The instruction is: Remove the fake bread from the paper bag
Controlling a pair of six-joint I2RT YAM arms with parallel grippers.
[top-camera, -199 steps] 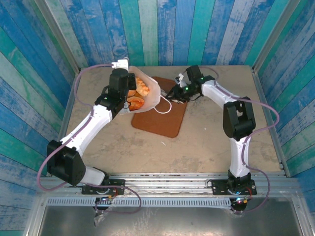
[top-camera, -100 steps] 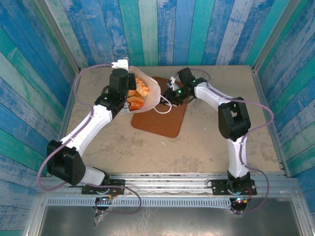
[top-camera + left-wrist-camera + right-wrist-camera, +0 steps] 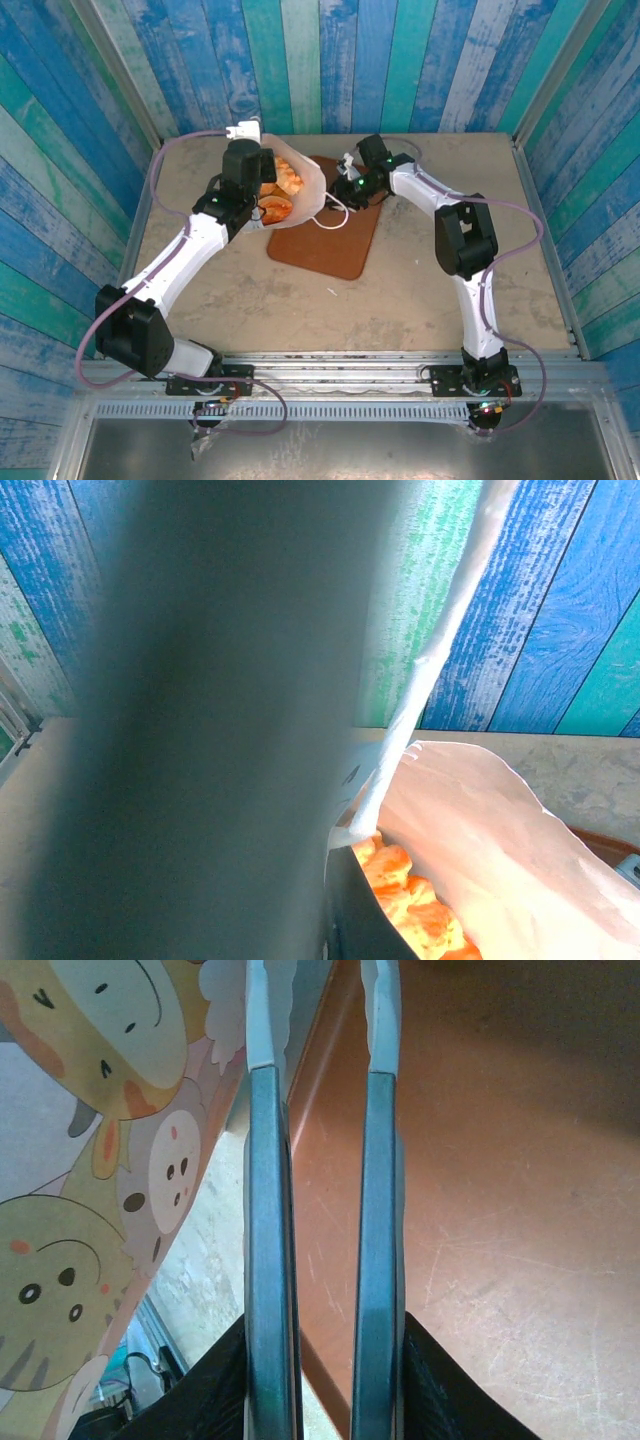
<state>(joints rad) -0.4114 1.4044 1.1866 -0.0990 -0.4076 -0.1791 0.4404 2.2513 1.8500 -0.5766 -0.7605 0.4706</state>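
Right gripper point(image 3: 320, 1000): fingers point(image 3: 268, 1260) parallel and narrowly parted, with nothing between them. Bare brown tray point(image 3: 490, 1220) lies under and to the right of the tips. The cartoon-printed band of the paper bag point(image 3: 90, 1160) sits just beside the left finger; I cannot tell whether they touch. Left gripper point(image 3: 256, 182): in its wrist view one finger is a dark blur, the other sits inside the bag mouth, and the bag wall runs edge-on between them, so I read it as pinching the rim. Risks: closing here, the right fingers would likely catch paper or the cord handle point(image 3: 333, 218) rather than a loaf. A pull at the base could tear the wall or drag the bag out of the left pinch and spill rolls. Containers: the bag is tilted, mouth toward the left fingers. The fake bread point(image 3: 410, 905), glossy orange, is heaped inside just past the inner finger. All the visible loaves are in the bag.
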